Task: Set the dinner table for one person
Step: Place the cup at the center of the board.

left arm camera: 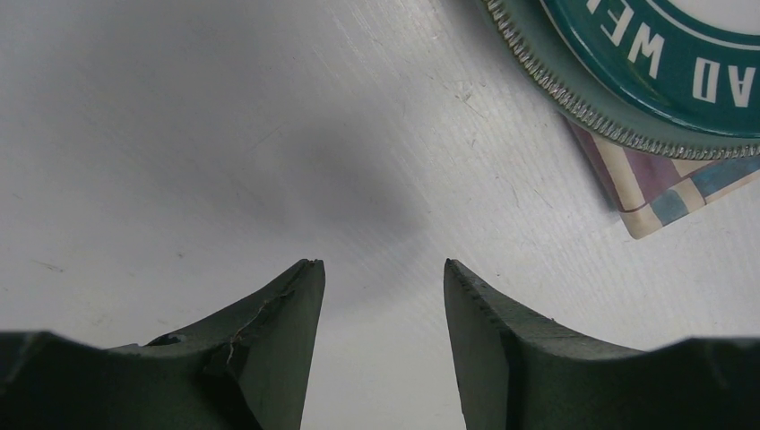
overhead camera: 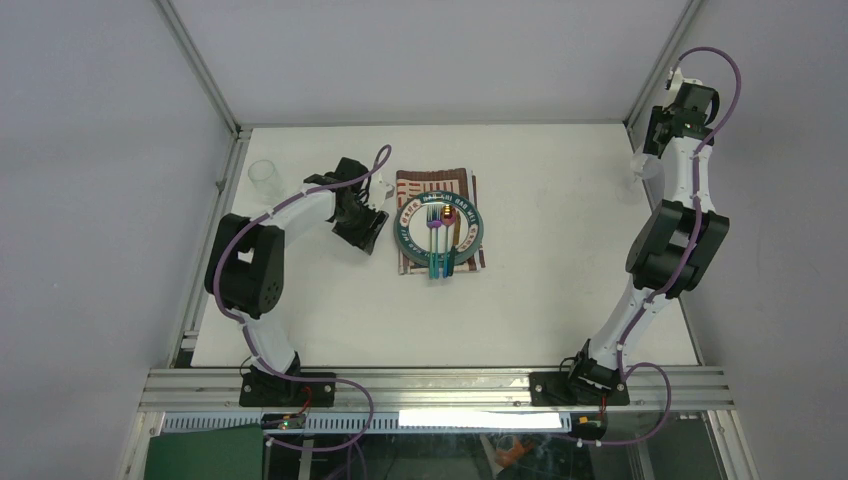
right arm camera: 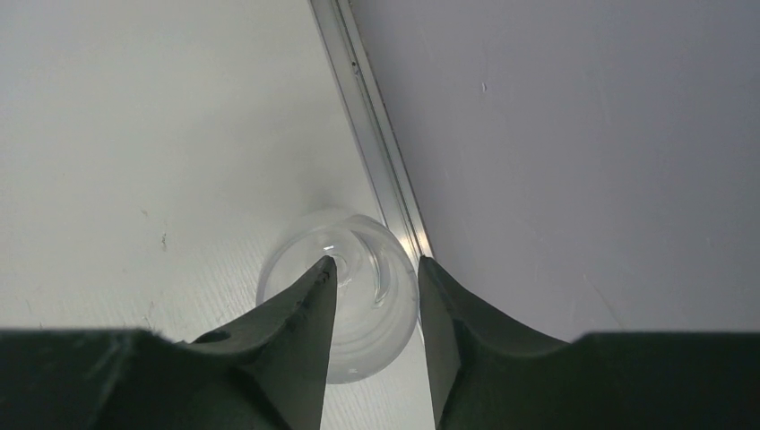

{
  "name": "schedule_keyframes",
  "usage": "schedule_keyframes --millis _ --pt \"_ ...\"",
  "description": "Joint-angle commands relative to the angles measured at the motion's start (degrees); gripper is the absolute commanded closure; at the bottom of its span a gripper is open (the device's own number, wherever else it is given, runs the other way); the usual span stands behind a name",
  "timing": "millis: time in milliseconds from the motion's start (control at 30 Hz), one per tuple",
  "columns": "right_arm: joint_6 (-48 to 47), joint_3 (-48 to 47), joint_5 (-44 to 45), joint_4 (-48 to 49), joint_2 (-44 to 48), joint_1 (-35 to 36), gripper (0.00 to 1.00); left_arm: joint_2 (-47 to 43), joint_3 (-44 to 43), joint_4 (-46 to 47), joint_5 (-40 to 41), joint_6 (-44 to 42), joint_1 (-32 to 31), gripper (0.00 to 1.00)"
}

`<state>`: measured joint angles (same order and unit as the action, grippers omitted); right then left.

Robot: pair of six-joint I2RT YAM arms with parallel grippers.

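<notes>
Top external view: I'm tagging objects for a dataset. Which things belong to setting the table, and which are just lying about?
Job: dinner table, placemat, plate, cutlery, clear cup at the right gripper.
Lying about: probably the other clear cup, far left, spare for one person.

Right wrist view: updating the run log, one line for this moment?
left gripper: open beside plate | right gripper: open over clear glass | cutlery: on plate

From my screen the dinner table (overhead camera: 560, 300) reads matte white. The plate (overhead camera: 476, 232) has a teal band with white lettering around a white centre. I make out red, blue and cream patchwork stripes on the placemat (overhead camera: 425, 180). The cutlery (overhead camera: 437, 255) shades from purple to teal, and the glass (overhead camera: 264, 178) is clear.
</notes>
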<state>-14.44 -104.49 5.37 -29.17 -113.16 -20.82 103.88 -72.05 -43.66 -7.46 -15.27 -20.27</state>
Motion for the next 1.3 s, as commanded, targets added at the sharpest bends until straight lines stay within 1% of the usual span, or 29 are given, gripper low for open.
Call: schedule_keyframes --millis 0,333,700,833,967,1033,1100,1167,1200,1267 --pt "0.38 -1.61 0.63 3.51 1.45 -0.47 0.59 0.16 -0.55 1.38 0.35 -0.37 -0.53 0.47" --pt "0.14 -3.97 1.75 3.24 1.06 -0.55 0.56 0.20 -0.66 1.38 0.52 -0.54 -0.71 0.47" --pt "-0.77 -2.48 4.03 5.19 2.09 -0.60 0.55 0.80 -0.81 1.43 0.60 -0.54 -0.90 0.47" --pt "-1.30 -0.80 5.09 7.63 3.43 -0.73 0.53 0.79 -0.81 1.38 0.68 -0.54 -0.90 0.47" --pt "-0.68 -0.74 3.73 7.68 4.95 -0.76 0.52 0.85 -0.98 1.40 1.11 -0.53 -0.91 0.47" --pt "-0.05 0.48 1.03 8.08 7.36 -0.78 0.51 0.39 -1.03 1.55 1.55 -0.40 -0.91 0.48" --pt "0.25 2.46 -4.55 7.73 10.66 -0.72 0.50 -0.66 -1.00 2.04 2.54 -0.11 -0.91 0.48" --pt "0.10 2.88 -16.55 2.51 13.82 -0.68 0.46 -1.84 -0.90 2.93 4.23 0.04 -0.91 0.46" --pt "-0.22 1.76 -21.66 -1.98 14.29 -0.49 0.44 -2.38 -0.87 3.26 5.04 0.06 -0.91 0.46" --pt "-0.27 0.46 -28.11 -9.41 14.65 0.76 0.42 -2.87 -0.90 3.48 5.57 0.19 -0.91 0.44"
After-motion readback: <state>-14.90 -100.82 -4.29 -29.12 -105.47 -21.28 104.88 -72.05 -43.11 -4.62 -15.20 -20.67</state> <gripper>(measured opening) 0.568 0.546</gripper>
